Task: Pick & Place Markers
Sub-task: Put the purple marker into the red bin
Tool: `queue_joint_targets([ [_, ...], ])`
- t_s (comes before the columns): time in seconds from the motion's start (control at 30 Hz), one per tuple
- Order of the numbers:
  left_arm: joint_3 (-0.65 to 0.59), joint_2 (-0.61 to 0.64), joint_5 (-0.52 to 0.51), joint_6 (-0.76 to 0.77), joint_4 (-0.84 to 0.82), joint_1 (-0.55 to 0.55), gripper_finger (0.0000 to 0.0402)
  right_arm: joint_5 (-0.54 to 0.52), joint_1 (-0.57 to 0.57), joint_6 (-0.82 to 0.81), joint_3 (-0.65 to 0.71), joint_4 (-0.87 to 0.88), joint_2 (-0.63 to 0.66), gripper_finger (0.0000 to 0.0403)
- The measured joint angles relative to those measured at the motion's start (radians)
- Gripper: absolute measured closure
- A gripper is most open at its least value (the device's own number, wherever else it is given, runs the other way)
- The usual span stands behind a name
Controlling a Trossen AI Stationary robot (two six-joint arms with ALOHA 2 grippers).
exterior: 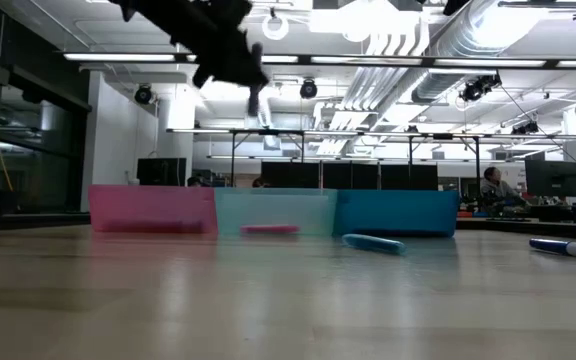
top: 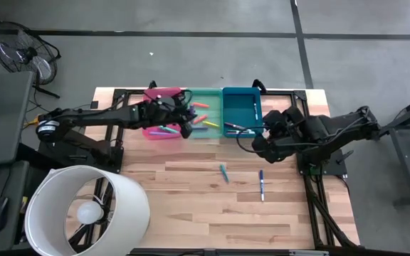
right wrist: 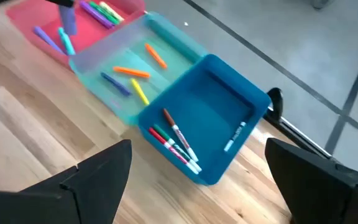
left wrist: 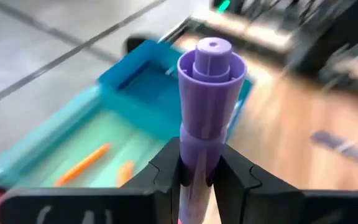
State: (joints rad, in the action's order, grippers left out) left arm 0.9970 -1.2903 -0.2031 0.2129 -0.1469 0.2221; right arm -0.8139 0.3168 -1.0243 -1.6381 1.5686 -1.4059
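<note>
My left gripper (left wrist: 199, 177) is shut on a purple marker (left wrist: 210, 93) and hangs above the seam between the pink bin (top: 164, 112) and the green bin (top: 206, 114). My right gripper (right wrist: 197, 186) stands open and holds nothing, above the blue bin's (right wrist: 210, 124) near edge. Several markers lie in all three bins. A teal marker (top: 223, 173) and a blue marker (top: 261, 185) lie flat on the wooden table. My left gripper pinches the purple marker's barrel (left wrist: 199, 158) between its two fingers, just behind the capped end. The marker lies along the fingers, its capped end (left wrist: 211, 59) pointing back toward the wrist camera. It is lifted clear, high above the bins.
The three bins stand side by side along the table's far edge (top: 212, 89). A big white lampshade (top: 84, 210) stands off the near left corner, and a fan (top: 20, 50) stands on the floor at the far left. Bare wood (top: 191, 206) lies near the two loose markers.
</note>
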Motion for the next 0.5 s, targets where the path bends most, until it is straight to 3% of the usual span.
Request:
queue_joint_targets([
  [0.17, 0.04, -0.003, -0.121, -0.099, -0.32, 0.037, 0.0343, 0.0, 0.0, -0.003, 0.041, -0.003, 0.002, 0.0045],
  [0.27, 0.068, -0.025, -0.184, -0.176, -0.422, 0.055, 0.0343, 0.005, 0.0, -0.042, 0.095, -0.004, 0.001, 0.0045],
  [0.5, 0.092, -0.082, -0.2, -0.281, -0.613, 0.106, 0.0343, 0.069, 0.002, -0.121, 0.253, -0.097, 0.001, 0.0045],
])
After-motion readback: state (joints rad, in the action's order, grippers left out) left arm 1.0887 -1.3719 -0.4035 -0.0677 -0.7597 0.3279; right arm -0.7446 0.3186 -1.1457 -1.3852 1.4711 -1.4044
